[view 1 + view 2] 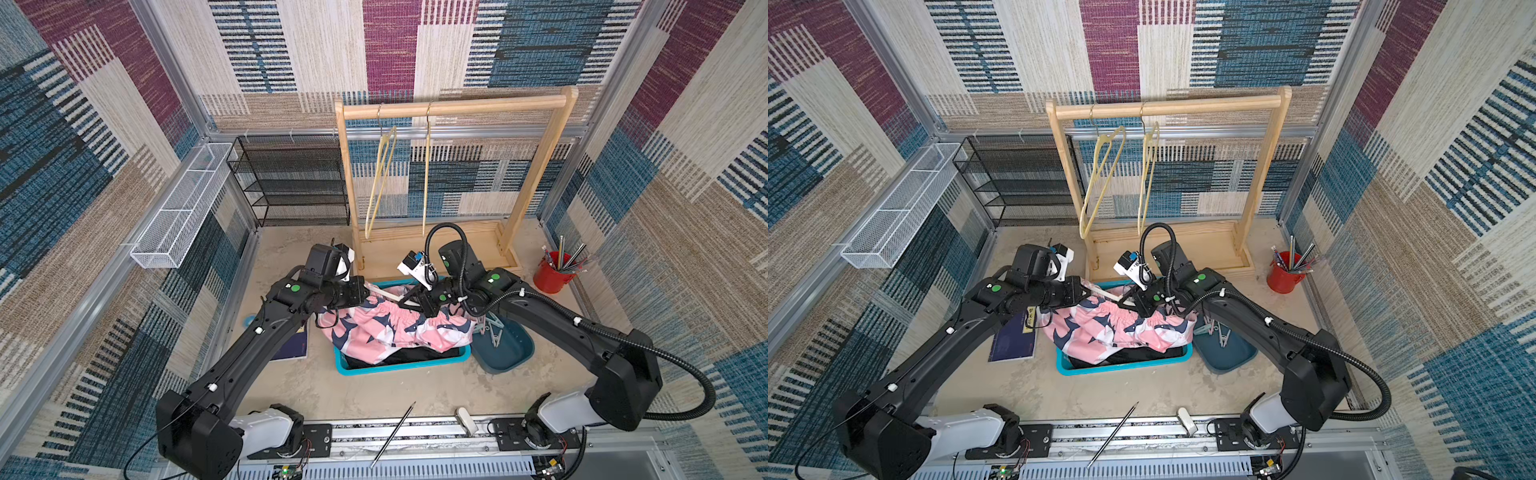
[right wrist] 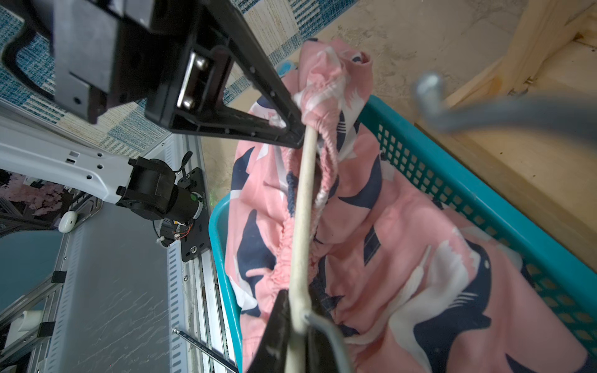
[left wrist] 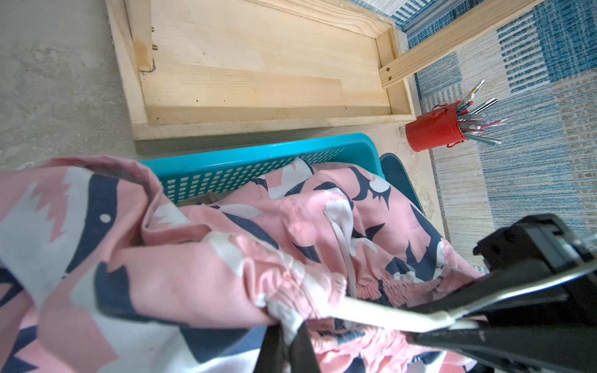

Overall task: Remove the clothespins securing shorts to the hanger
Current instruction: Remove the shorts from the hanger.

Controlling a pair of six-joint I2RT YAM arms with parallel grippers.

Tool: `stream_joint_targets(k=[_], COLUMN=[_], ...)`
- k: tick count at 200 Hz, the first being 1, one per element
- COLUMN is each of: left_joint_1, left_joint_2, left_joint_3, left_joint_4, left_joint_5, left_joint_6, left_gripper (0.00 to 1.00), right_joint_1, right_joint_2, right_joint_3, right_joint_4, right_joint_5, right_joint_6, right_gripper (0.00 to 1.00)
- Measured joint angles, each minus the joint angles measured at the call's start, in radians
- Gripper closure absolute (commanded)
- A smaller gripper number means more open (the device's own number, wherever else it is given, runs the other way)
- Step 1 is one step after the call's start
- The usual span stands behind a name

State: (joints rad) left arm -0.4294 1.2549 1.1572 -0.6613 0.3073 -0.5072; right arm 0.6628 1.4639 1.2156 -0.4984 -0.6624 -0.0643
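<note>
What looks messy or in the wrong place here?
A lone pencil-like stick lies slanted across the metal rail at the front, far from the red cup holding the other pens. The pink shorts also spill over the teal basket's rim.

shorts [image 1: 395, 328] are cloth, basket [image 3: 258, 151] glossy plastic, rack [image 1: 453, 107] matt wood.

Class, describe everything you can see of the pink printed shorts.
The pink shorts look like thin soft fabric, with a navy-and-white shark-like print, a gathered elastic waistband and a white drawstring. They hang crumpled over the teal basket, waistband bunched along a cream hanger. The left claw pinches the waistband at the hanger's end; the right claw grips the hanger near its hook.
</note>
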Motion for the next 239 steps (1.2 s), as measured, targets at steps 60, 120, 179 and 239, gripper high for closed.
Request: stream_joint_targets(k=[60,120,179,239], left_joint_1=[0.024,0.148,0.255,0.295], left_joint_2=[0.012,0.017,0.001,0.024], left_joint_3=[0.076,0.123,0.061,0.009], left_joint_4=[-0.089,-0.122,-0.124,-0.11], left_joint_5=[-0.04,-0.06,-0.013,0.045], left_joint_6=[0.051,0.101,0.125,0.135], left_gripper=[1.0,1.0,1.0,1.0], right_joint_1=[0.0,0.001,-0.001,-0.015], right_joint_2=[-0.018,-0.035,-0.097,-0.158], right_joint_3=[-0.026,-0.077,-0.089,-0.088], right_joint_4=[0.03,0.055,0.052,0.052], right_joint_5=[-0.011,-0.034,-0.016,0.023], right_joint_6=[-0.017,-0.04,-0.061,-0.075], right_gripper=[0.98,1.0,1.0,1.0])
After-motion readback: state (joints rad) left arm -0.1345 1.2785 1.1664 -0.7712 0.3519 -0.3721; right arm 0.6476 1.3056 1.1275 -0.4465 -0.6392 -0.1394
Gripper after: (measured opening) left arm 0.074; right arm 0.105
